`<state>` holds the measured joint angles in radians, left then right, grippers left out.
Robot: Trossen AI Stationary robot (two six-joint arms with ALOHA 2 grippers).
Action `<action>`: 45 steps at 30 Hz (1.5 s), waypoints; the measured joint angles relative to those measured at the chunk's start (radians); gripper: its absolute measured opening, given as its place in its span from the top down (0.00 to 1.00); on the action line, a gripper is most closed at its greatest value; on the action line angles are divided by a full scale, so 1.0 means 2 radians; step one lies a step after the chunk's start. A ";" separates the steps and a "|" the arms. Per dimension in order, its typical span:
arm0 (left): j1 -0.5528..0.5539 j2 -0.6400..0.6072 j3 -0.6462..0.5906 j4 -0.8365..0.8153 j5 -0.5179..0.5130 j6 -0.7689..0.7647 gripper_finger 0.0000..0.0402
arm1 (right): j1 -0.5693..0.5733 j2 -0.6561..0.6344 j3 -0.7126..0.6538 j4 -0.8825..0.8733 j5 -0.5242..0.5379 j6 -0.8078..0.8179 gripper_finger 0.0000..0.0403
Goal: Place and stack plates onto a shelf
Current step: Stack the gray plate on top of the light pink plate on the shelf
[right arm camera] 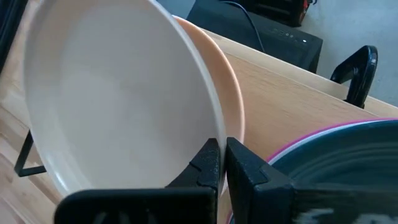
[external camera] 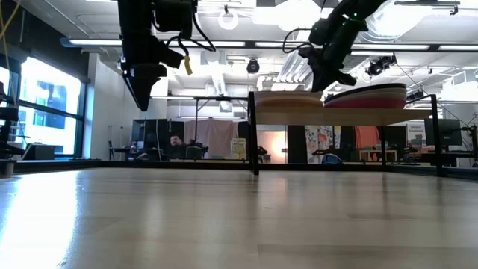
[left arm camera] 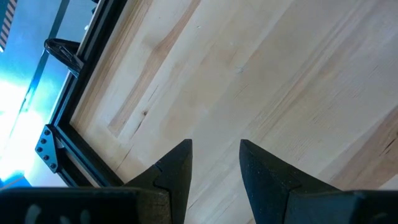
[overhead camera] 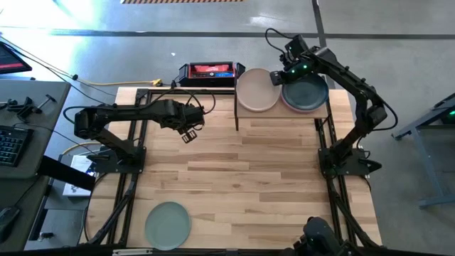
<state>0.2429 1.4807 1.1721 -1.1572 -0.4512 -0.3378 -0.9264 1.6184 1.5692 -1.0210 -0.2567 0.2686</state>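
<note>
stacking plates on the shelf, one still waiting

starting close to us, we see a sage green plate lying alone at the near edge of the table, well apart from both arms. a bit farther, our left gripper hangs over bare wood with its fingers apart and nothing between them. at the far side stands the shelf. it holds a pale stack with a whitish plate on top of a peach one, and beside it a second stack topped by a dark grey plate. our right gripper is between the two stacks, fingers nearly together, pinching the whitish plate's rim.

we think this plate is just being set down. next we should let go, lift away, and then fetch the green plate.
</note>
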 joint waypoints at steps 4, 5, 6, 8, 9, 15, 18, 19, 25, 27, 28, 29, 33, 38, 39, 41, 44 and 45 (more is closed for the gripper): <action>0.000 0.000 0.000 0.000 0.000 0.000 0.69 | 0.000 0.000 0.000 0.000 0.001 0.000 1.00; 0.000 0.000 0.000 0.000 0.000 0.000 0.69 | 0.000 0.000 0.000 -0.001 0.001 -0.001 1.00; 0.000 0.000 0.000 0.000 0.000 0.000 0.69 | 0.000 0.000 0.000 -0.001 0.001 -0.003 1.00; 0.000 0.000 0.000 0.000 0.000 0.000 0.69 | 0.000 0.000 0.000 -0.001 0.002 -0.004 1.00; 0.000 0.000 0.000 0.000 0.000 0.000 0.69 | 0.000 0.000 0.000 -0.001 0.002 -0.004 1.00; 0.000 0.000 0.000 0.000 0.000 0.000 0.69 | 0.000 0.000 0.000 0.000 0.001 -0.003 1.00; 0.000 0.000 0.000 0.000 0.000 0.000 0.69 | 0.000 0.000 0.000 0.000 0.002 -0.002 1.00; 0.000 0.000 0.000 0.000 0.000 0.000 0.69 | 0.000 0.000 0.000 0.000 0.002 -0.001 1.00; 0.000 0.000 0.000 0.000 0.000 0.000 0.69 | 0.000 0.000 0.000 0.001 0.002 0.000 1.00; 0.000 0.000 0.000 0.000 0.000 0.000 0.69 | -0.001 0.000 0.000 0.001 0.002 0.001 1.00; 0.000 0.000 0.000 0.000 0.000 0.000 0.69 | -0.001 0.000 0.000 0.001 0.002 0.000 1.00; 0.000 0.000 0.000 0.000 0.000 0.000 0.69 | -0.001 0.000 0.000 0.001 0.002 0.001 1.00; 0.000 0.000 0.000 0.000 0.000 0.000 0.69 | -0.001 0.000 0.000 0.001 0.001 0.001 1.00; 0.000 0.000 0.000 0.000 0.006 0.000 0.69 | -0.002 0.000 0.000 0.001 0.001 0.011 1.00; 0.000 0.000 0.000 0.000 0.009 0.000 0.69 | -0.002 0.000 0.000 0.001 0.001 0.011 1.00; 0.000 0.000 0.000 0.000 0.012 0.000 0.69 | -0.002 0.000 0.000 0.000 -0.001 0.012 0.99; 0.000 0.000 0.000 0.000 0.013 0.000 0.69 | -0.002 0.000 0.000 -0.003 -0.002 0.014 0.95; 0.000 0.000 0.000 0.000 0.013 0.000 0.69 | -0.002 0.000 0.000 -0.003 -0.002 0.014 0.93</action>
<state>0.2428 1.4807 1.1721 -1.1572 -0.4259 -0.3378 -0.9295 1.6184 1.5688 -1.0268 -0.2612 0.2970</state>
